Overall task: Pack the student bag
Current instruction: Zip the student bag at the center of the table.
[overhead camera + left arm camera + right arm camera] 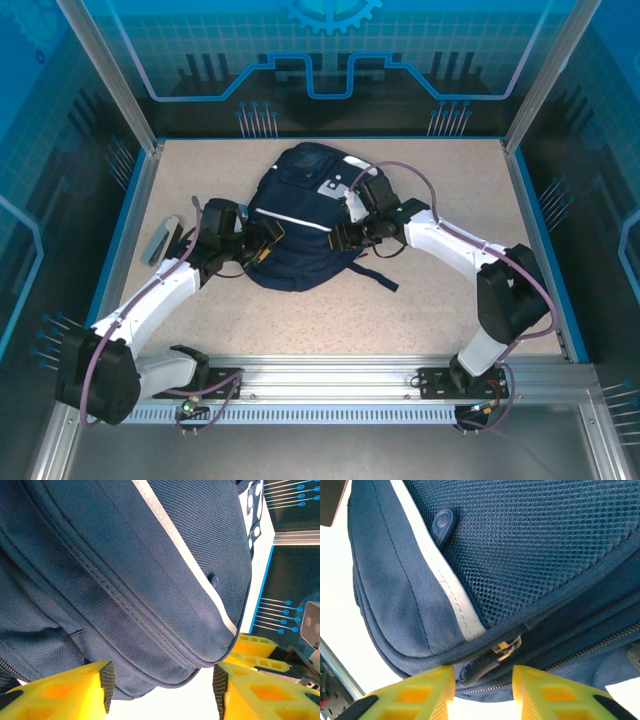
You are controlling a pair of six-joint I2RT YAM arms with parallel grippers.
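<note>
The student bag (300,205), navy with a thin white stripe, lies flat in the middle of the table. My left gripper (264,243) is at its left side. In the left wrist view the yellow fingers (85,692) stand well apart, and the bag's rounded lower edge (150,605) bulges between the left gripper's (162,692) pads without being pinched. My right gripper (347,235) is at the bag's right side. In the right wrist view the right gripper (482,690) is open, and a dark zipper pull (479,667) with a metal slider (506,647) lies between its fingertips.
A flat grey and teal object (160,242) lies at the table's left edge beside the blue border. A dark strap (380,275) trails from the bag toward the near right. The metal rail (330,385) with both arm bases runs along the near edge.
</note>
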